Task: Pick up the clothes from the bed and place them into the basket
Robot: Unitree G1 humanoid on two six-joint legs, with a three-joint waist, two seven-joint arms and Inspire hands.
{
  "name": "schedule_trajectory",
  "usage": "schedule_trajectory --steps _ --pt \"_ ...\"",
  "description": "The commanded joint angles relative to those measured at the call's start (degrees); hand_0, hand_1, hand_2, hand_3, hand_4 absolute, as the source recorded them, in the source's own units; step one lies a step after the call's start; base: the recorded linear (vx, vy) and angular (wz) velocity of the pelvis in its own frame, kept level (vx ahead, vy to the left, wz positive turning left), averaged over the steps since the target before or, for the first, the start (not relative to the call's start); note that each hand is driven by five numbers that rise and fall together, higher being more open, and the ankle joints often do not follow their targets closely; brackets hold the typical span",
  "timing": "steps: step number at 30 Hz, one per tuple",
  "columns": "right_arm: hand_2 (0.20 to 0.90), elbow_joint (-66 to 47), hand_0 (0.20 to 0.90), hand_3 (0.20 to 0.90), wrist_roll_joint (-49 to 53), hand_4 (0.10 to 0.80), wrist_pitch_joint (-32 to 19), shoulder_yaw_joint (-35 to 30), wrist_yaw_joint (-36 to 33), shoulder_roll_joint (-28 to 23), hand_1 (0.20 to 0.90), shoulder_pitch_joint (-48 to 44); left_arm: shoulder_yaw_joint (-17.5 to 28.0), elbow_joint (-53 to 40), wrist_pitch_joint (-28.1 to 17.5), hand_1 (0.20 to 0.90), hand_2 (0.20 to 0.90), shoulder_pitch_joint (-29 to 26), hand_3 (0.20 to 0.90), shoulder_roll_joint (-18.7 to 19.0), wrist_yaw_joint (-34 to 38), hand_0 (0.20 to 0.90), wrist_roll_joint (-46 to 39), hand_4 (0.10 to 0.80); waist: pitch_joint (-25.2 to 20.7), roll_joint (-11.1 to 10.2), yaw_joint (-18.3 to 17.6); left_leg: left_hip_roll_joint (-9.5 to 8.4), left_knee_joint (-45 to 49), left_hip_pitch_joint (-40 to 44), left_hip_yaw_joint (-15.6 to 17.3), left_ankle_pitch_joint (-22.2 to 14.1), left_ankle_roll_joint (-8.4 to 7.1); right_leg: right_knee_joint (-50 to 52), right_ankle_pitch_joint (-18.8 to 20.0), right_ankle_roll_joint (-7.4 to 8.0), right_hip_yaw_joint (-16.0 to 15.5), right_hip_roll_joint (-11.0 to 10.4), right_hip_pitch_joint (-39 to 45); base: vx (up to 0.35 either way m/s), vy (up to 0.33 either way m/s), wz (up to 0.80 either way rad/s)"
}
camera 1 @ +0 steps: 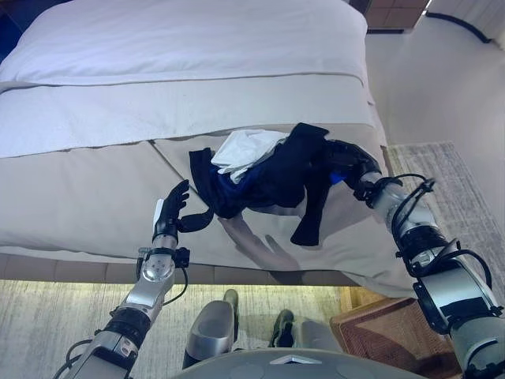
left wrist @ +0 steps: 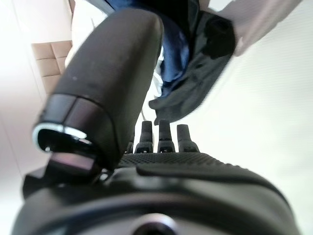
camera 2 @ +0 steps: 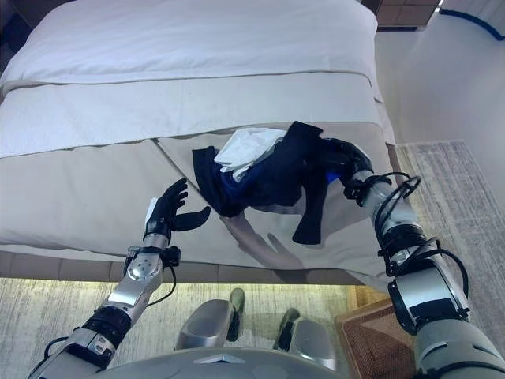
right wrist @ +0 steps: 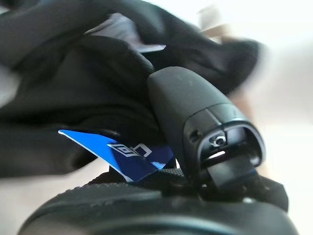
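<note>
A bundle of dark navy clothes [camera 1: 276,178] with a white garment [camera 1: 246,148] on top lies on the near part of the bed [camera 1: 95,181], its right part lifted, and casts a shadow under it. My right hand [camera 1: 351,158] is shut on the bundle's right side. In the right wrist view its thumb [right wrist: 195,122] presses into dark cloth [right wrist: 73,88] beside a blue tag [right wrist: 122,152]. My left hand [camera 1: 170,212] stands open at the bundle's lower left edge, fingers straight, thumb reaching toward the cloth. A brown wicker basket [camera 1: 379,335] sits on the floor at the lower right.
The bed has a white duvet [camera 1: 181,39] at the back and a beige cover in front. A grey rug [camera 1: 442,174] lies on the floor to its right. Wooden furniture [camera 1: 390,12] stands at the far right corner.
</note>
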Motion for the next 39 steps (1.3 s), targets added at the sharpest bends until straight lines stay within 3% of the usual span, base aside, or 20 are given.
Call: schedule_trajectory --steps 1,7,14,30,34,39 --pt "0.3 -8.0 0.3 0.2 17.2 0.1 0.4 -4.3 11.4 0.9 0.3 -1.4 0.6 -1.5 -3.0 0.9 0.9 2.0 0.9 2.2 -0.6 0.9 1.6 0.8 -9.4 -0.9 0.2 0.49 -3.2 -0.2 2.7 -0.8 -0.75 -5.5 3.9 2.73 1.8 -0.5 0.4 0.06 -0.022 0.06" --pt "0.3 -16.5 0.3 0.2 23.7 0.1 1.5 -5.7 18.0 1.8 0.3 -3.2 0.4 -1.1 -4.4 0.9 0.9 4.4 0.9 3.0 -2.2 0.9 2.5 0.8 -12.3 -1.0 1.3 0.59 -11.2 2.5 1.3 2.3 -1.1 -11.1 6.6 4.17 0.7 -0.2 2.2 0.03 -0.033 0.15" --pt "0.3 -20.3 0.3 0.2 29.9 0.1 0.8 -6.9 17.3 -0.3 0.3 -10.4 0.3 0.4 -6.1 0.9 0.9 5.4 0.9 3.5 -5.5 0.9 3.0 0.8 -14.4 -1.9 3.2 -0.14 -13.9 3.2 -0.4 3.4 -1.11 -13.8 7.6 4.65 -0.3 0.0 3.2 0.01 -0.025 0.22" --pt "0.3 -14.1 0.3 0.2 27.8 0.1 -7.0 -7.4 7.8 -4.8 0.3 -16.6 1.1 2.3 -6.6 0.9 0.9 6.3 0.9 4.0 -7.2 0.9 3.0 0.8 -15.2 -2.5 3.9 -0.34 -14.2 4.2 -0.8 2.9 -0.77 -15.5 8.5 4.74 0.0 0.2 4.5 0.014 0.0 0.04" --pt "0.3 -13.1 0.3 0.2 23.2 0.1 -11.4 -5.9 3.4 -8.9 0.3 -21.0 1.2 2.7 -6.4 0.9 0.9 6.0 0.9 4.4 -7.3 0.9 2.7 0.8 -15.4 -2.7 3.2 -0.14 -14.2 4.3 -0.2 2.9 -0.91 -15.3 8.6 4.84 0.3 0.0 4.2 0.0 0.0 0.0" --pt "0.3 -13.2 0.3 0.2 20.5 0.1 -13.2 -4.2 -0.1 -13.0 0.3 -26.1 1.2 3.7 -7.4 0.9 0.9 6.2 0.9 4.4 -7.3 0.9 2.9 0.8 -15.3 -3.2 2.5 -0.06 -14.2 4.7 0.4 2.7 -0.99 -15.0 8.5 4.97 0.9 0.0 4.2 0.017 0.003 -0.03"
